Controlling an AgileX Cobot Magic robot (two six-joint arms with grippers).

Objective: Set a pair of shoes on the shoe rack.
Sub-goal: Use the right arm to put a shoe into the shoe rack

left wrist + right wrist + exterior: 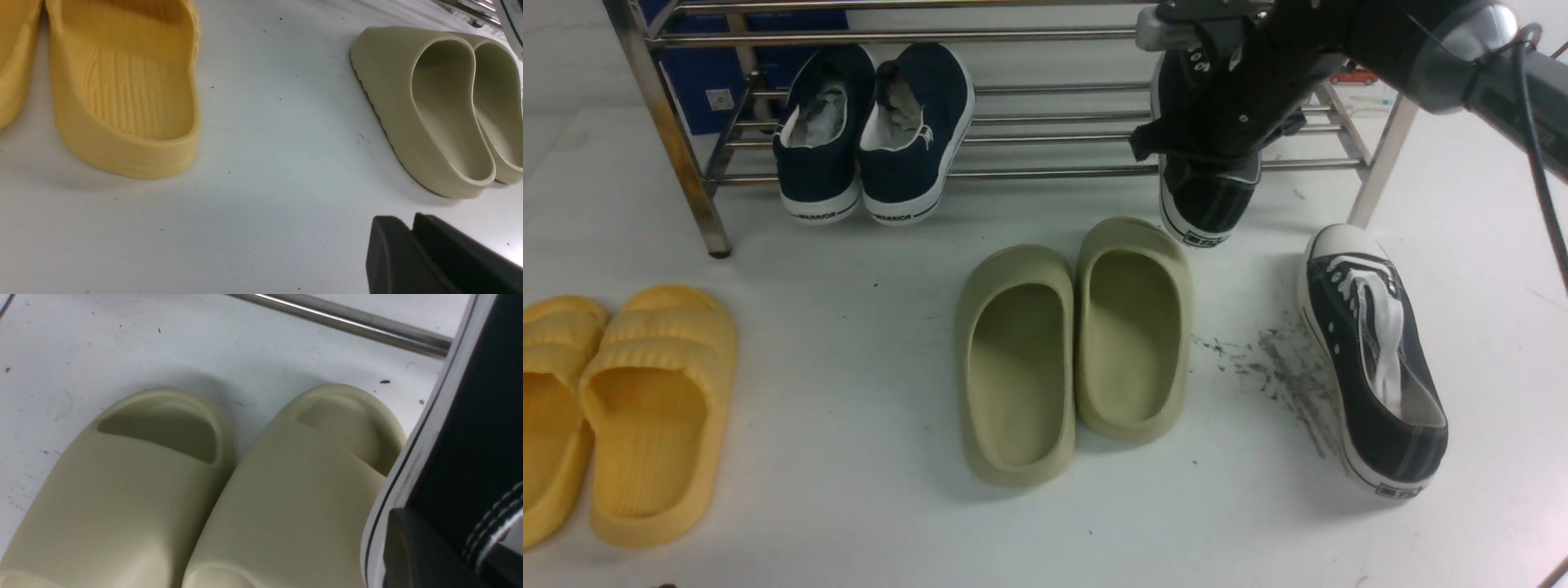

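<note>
Observe the right arm (1462, 49): it reaches in from the far right and angles down to the right end of the shoe rack (1045, 173). The right gripper (1213, 155) pinches one black sneaker (1205, 208), heel toward you. The other sneaker (1376, 367) lies on the table (849, 367), near right. The left gripper (410, 228) sits low, fingers almost pressed together.

Bright, even overhead light, cool cast. Soft faint shadows close around olive slippers (1021, 359). Glare streaks on shoe rack (1045, 172) tubes behind slippers. Front view sharp. Right wrist view soft: slippers, black sneaker (482, 416) beside them blurred. Left gripper (410, 232), nearer than slippers, out of focus.
</note>
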